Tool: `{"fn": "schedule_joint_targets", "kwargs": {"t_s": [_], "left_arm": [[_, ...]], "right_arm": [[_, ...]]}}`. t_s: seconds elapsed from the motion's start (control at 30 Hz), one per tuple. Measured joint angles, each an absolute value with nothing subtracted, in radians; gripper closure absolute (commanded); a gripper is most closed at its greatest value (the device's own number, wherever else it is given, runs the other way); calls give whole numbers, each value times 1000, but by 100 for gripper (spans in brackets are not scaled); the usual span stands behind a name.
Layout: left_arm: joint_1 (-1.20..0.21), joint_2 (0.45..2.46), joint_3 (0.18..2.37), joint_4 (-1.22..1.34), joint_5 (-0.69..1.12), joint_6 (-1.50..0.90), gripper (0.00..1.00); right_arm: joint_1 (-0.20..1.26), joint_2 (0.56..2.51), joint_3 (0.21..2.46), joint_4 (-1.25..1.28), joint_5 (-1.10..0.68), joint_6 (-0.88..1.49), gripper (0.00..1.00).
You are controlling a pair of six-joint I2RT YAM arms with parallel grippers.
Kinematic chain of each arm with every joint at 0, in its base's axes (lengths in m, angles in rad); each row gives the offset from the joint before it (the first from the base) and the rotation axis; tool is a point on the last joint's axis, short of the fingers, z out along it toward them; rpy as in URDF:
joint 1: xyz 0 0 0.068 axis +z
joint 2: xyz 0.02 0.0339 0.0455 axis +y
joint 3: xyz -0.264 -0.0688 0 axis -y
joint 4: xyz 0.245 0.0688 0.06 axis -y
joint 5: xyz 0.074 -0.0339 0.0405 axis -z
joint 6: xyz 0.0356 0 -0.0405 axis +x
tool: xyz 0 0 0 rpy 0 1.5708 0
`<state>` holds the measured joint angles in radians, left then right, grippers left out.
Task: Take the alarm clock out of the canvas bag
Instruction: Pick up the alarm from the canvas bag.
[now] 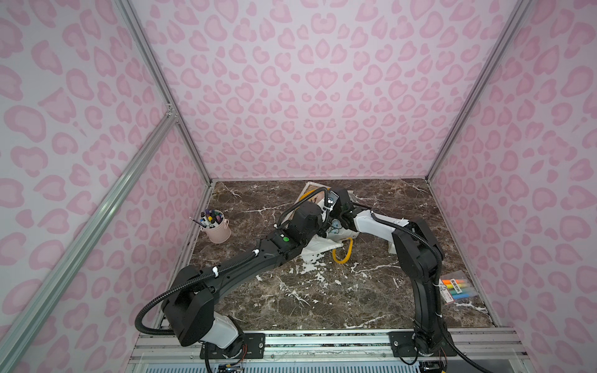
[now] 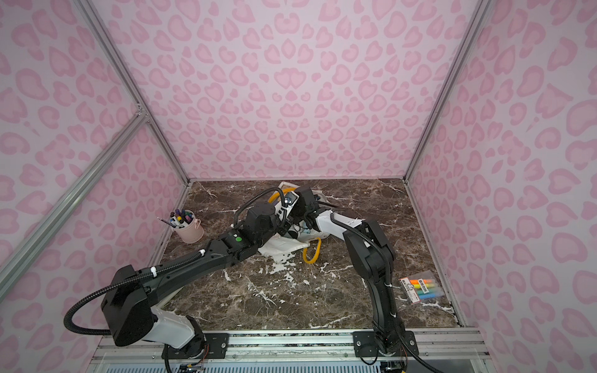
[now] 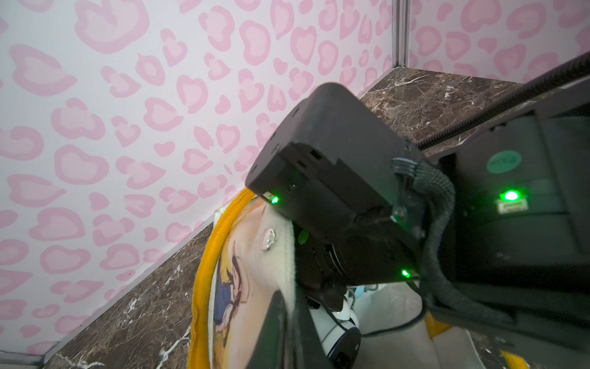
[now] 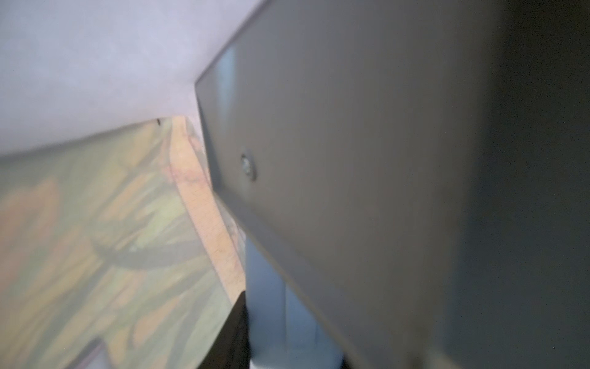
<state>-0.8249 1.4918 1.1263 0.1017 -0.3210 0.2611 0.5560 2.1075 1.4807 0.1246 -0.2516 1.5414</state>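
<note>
The brown marble bench (image 1: 323,300) fills the floor of the pink-patterned booth. 2 black-and-white arms reach from its near edge, the left arm (image 1: 245,261) and the right arm (image 1: 423,258), and they meet over the far middle.

There the canvas bag (image 1: 315,250) lies. It is off-white cloth, crumpled, with yellow strap handles and a cartoon print on 1 side. 1 handle (image 1: 339,262) lies looped flat on the bench at the bag's near right. The other handle (image 3: 201,281) stands raised along the lifted printed side (image 3: 252,287), on the far side. The mouth gapes upward and toward the right arm, while the rest of the cloth trails toward the near left under the left arm. The bag is too rumpled and too covered to tell its long axis.

A pink bucket of pens (image 1: 218,231) stands upright well to the left of the bag. A clear packet of highlighters (image 1: 455,287) lies flat near the right wall.

The left claw (image 3: 292,319) is clenched on the bag's rim in the left wrist view. The right claw (image 1: 341,219) dips into the bag's mouth, and I cannot tell whether it grips anything.

The alarm clock (image 1: 334,226) shows only as a small pale blue shape with thin wire parts, inside the open mouth, just beside the right claw. Which way it faces is hidden.
</note>
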Motion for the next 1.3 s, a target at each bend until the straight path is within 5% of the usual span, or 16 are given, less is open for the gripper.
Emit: {"fn": "schedule_joint_targets", "kwargs": {"t_s": [0.3, 1.3], "left_arm": [[-829, 1494, 1126, 114, -352, 263, 97], [-813, 1590, 1253, 98, -553, 201, 97]], "right_arm": [[554, 2079, 1459, 109, -251, 1470, 81], [527, 1678, 1137, 51, -268, 1319, 81]]}}
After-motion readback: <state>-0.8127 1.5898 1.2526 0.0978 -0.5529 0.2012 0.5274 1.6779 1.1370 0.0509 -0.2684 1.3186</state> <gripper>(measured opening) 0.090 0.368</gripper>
